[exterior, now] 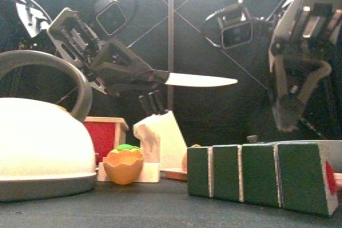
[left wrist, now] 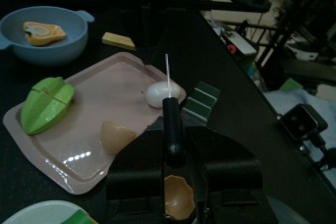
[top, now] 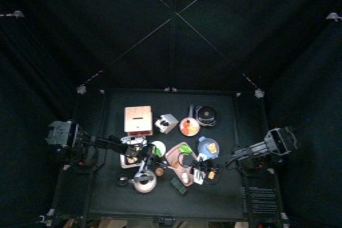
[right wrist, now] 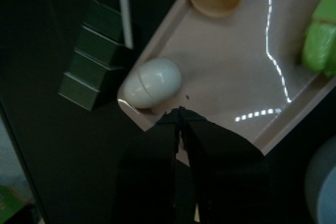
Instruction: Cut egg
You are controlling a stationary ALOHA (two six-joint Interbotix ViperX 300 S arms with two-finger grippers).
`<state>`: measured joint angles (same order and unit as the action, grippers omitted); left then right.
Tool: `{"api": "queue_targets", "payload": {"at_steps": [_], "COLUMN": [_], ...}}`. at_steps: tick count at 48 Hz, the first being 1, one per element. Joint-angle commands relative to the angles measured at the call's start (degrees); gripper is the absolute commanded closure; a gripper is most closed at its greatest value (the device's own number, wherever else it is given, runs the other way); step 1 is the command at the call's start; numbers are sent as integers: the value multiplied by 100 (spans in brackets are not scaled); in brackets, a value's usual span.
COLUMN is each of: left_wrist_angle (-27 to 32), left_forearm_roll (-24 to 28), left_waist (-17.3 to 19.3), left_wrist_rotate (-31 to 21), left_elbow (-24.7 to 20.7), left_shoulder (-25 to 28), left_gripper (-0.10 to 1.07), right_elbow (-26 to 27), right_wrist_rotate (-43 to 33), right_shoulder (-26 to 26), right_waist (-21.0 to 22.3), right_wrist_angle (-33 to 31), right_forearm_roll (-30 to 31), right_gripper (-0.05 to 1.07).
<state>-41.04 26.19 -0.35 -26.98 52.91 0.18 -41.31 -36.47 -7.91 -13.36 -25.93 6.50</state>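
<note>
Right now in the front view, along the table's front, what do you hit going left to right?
White kettle → small orange toy → white holder block → row of green blocks. Above them, the left gripper holds the knife level.

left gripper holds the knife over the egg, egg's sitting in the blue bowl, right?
Not the bowl. The left wrist view shows the egg lying on the pink tray; the blue bowl holds something yellow. The left gripper does hold the knife, but not yet over the egg.
</note>
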Motion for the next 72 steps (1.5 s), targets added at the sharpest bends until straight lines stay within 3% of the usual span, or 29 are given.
{"api": "queue_targets", "payload": {"at_steps": [1,8,13,31,41,47,57,72], "left_wrist_angle": [-18,-9,0,-97,-79,-158,-202,158], "left_forearm_roll": [-378,-712,-1020,-4570,-5862,-6152,-6196,-6416], "left_waist": [-35,-237,-334,-1512,-1960,-2030,-2092,-2092], "left_wrist_rotate": [18,220,686,3568,4570,4843,4887,4896], "left_elbow": [-70,-167,-246,-809,-1441,-1626,-1661,-1687], "left_shoulder": [-141,-70,18,642,1090,1327,1529,1494], "left_gripper": [59,60,60,60,60,60,60,60], "right_elbow": [-62,-378,-624,-905,-1028,-1160,-1274,-1213], "right_wrist_rotate": [-9,-9,0,-18,-18,-18,-18,-9], "right_shoulder": [-510,-923,-1160,-1556,-1916,-1986,-1890,-1521], "right_waist": [35,88,105,62,53,53,53,44], "right_wrist_angle": [334,993,1441,1582,1371,1310,1292,1230], "right_forearm_roll": [176,246,246,167,105,79,26,44], "right_gripper": [54,53,52,52,52,52,51,28]}}
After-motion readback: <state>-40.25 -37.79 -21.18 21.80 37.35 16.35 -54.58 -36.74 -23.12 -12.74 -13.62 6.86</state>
